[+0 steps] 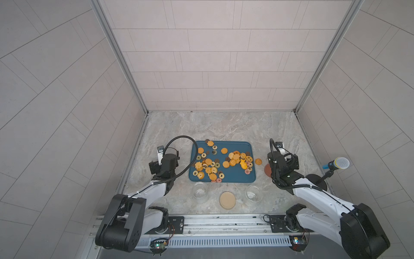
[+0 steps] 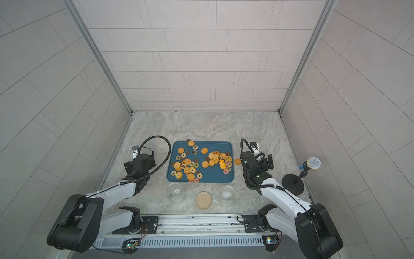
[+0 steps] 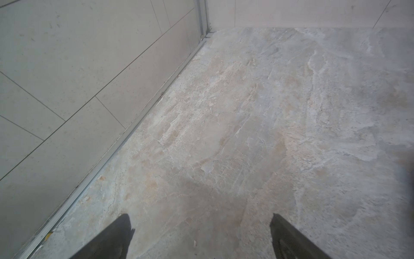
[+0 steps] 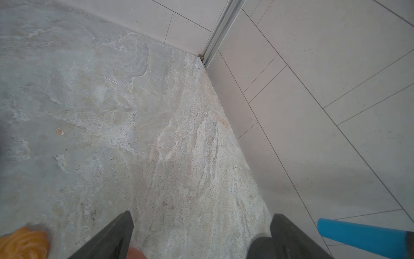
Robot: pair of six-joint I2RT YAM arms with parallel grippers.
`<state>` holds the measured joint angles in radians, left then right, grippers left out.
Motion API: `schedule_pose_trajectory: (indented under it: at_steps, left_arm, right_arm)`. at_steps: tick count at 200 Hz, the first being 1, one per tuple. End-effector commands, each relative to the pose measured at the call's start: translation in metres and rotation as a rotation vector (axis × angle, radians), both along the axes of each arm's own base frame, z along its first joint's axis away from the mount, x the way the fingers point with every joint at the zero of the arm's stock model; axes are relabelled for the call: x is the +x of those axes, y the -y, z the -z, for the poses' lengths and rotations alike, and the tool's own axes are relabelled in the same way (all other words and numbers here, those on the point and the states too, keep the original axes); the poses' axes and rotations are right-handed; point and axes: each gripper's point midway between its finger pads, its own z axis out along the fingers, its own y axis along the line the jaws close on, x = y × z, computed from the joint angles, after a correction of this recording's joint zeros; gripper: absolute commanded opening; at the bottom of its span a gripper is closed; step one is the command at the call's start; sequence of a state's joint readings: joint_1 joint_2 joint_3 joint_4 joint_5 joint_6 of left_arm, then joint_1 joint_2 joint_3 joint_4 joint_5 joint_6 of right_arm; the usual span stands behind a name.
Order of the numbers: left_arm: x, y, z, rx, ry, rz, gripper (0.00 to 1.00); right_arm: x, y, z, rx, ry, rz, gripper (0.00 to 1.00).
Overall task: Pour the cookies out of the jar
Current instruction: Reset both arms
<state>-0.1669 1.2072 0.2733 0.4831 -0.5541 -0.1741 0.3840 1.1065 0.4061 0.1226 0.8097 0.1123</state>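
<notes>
**1. Claws.** My left claw (image 3: 201,216) stands wide. Only bare tabletop (image 3: 246,112) shows between its fingers, so it holds nothing. My right claw (image 4: 201,214) is equally wide and empty. In both top views the left claw hangs near the left edge of the tabletop and the right claw near the right edge, with the tray between them.

**2. Task status.** The cookies (image 1: 210,163) lie scattered across the blue tray (image 1: 235,177) in the middle of the tabletop. The left glass jar (image 1: 200,189) and the right glass jar (image 1: 253,194) stand upright near the front edge, just in front of the tray's near rim. Both look empty, so I judge the pouring done. One swirled cookie (image 1: 258,161) lies off the tray, on the tabletop just beside its right rim. A pink cookie (image 1: 218,180) sits at the near rim. Collecting these strays is all that could be left.

**3. Surroundings.** A beige lid (image 1: 227,200) lies flat between the jars. A reddish-brown lid (image 1: 267,170) lies partly under my right arm, near the stray cookie. A microphone (image 1: 338,163) on a stand occupies the right edge, and its blue handle is close beside my right claw. I judge that an outward swing of that arm risks striking it.
</notes>
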Motion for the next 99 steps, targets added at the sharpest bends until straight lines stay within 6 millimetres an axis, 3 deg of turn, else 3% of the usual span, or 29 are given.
schedule_pose_trajectory:
  at_steps: [1,22,50,77,99]
  left_arm:
    - [0.022,0.003,-0.039,0.033,0.165,0.041,1.0]
    - [0.02,-0.001,-0.026,0.082,0.082,0.042,1.0]
    - [0.012,-0.004,-0.034,0.081,0.039,0.028,1.0]
    - [0.025,0.021,-0.022,0.025,-0.015,0.171,1.0]
    - [0.03,0.024,-0.025,0.01,0.015,0.18,1.0]
  right_arm:
    - [0.02,-0.001,0.0,0.018,0.113,0.009,1.0]
    - [0.038,-0.002,-0.001,0.031,0.123,0.007,1.0]
    - [0.06,-0.008,-0.004,0.028,0.233,-0.074,1.0]
    - [0.075,0.002,0.006,0.04,0.266,-0.084,1.0]
    - [0.079,0.01,0.018,0.153,0.206,-0.123,1.0]
